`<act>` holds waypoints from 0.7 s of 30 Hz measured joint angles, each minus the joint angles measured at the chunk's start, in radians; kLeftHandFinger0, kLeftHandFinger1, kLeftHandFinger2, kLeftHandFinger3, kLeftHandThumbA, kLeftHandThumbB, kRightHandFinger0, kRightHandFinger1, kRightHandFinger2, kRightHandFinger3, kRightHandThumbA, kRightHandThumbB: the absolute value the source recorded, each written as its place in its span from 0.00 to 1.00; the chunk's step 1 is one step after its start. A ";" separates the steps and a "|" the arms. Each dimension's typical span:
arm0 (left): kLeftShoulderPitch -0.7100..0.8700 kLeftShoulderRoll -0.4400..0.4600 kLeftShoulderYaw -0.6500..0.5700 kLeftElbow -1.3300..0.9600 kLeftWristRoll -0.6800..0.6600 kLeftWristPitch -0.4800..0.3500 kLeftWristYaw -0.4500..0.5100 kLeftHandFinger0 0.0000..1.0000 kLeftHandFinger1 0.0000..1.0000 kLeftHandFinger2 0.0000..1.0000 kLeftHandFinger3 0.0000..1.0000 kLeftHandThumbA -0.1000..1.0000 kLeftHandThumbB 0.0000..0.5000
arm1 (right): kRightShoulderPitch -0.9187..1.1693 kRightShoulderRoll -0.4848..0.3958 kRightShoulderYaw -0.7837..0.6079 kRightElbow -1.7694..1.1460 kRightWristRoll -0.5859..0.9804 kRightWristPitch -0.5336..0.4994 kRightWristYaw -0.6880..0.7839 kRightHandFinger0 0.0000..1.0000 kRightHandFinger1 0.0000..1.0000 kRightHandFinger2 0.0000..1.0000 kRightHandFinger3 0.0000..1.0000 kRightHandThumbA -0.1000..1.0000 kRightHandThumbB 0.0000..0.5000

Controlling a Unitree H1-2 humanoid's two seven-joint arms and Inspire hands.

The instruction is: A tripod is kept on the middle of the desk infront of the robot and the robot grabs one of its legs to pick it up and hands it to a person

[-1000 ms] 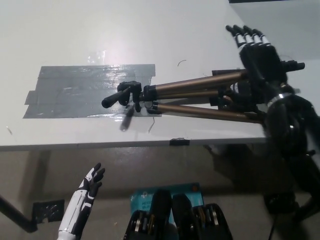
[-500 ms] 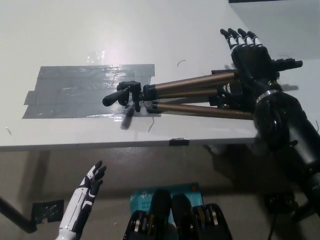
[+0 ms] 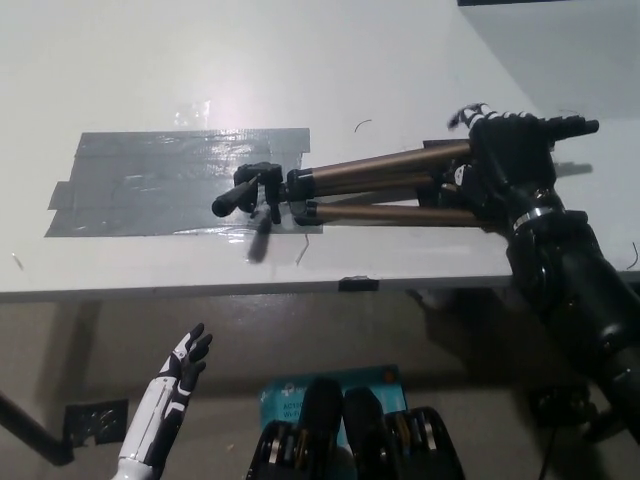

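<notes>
I see right robot hand [image 3: 510, 165] closing over tripod [image 3: 372, 170] legs, tripod lying on white worktop [image 3: 150, 70]; left robot hand [image 3: 185, 362] open, low.

Right hand [image 3: 505, 150] is closing over the tripod's legs on the desk [image 3: 300, 60]; left hand [image 3: 187, 358] hangs open below.

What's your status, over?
Left hand open, low, idle. Right hand over tripod legs, grip unclear. Tripod flat on desk. Grey tape patch under its head.

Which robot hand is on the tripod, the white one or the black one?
The black right hand, lying over the legs of the tripod. The white left hand hangs open below the desk, touching nothing.
</notes>
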 measured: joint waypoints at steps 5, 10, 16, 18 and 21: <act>-0.002 0.000 0.000 0.000 0.000 0.002 0.000 1.00 1.00 1.00 1.00 1.00 0.27 | -0.016 0.002 0.025 0.064 -0.014 -0.037 -0.086 0.00 0.21 0.67 0.40 0.00 0.45; -0.003 0.000 0.000 0.000 0.000 0.003 0.000 1.00 1.00 1.00 1.00 1.00 0.18 | -0.027 0.008 0.042 0.108 -0.021 -0.071 -0.158 0.00 0.34 0.83 0.79 0.00 0.42; -0.003 0.000 0.000 0.000 0.000 0.003 -0.001 1.00 1.00 1.00 1.00 1.00 0.21 | -0.029 0.008 0.063 0.109 -0.038 -0.101 -0.235 0.00 0.34 0.79 0.87 0.00 0.45; -0.003 0.001 0.000 0.000 -0.001 0.003 -0.003 0.99 1.00 1.00 1.00 1.00 0.22 | -0.029 0.008 0.067 0.089 -0.050 -0.111 -0.251 0.00 0.35 0.79 0.86 0.00 0.48; -0.003 0.003 0.000 0.000 -0.003 0.003 -0.009 0.99 1.00 1.00 1.00 1.00 0.23 | -0.034 0.008 0.066 0.022 -0.060 -0.134 -0.273 0.00 0.36 0.81 0.88 0.00 0.47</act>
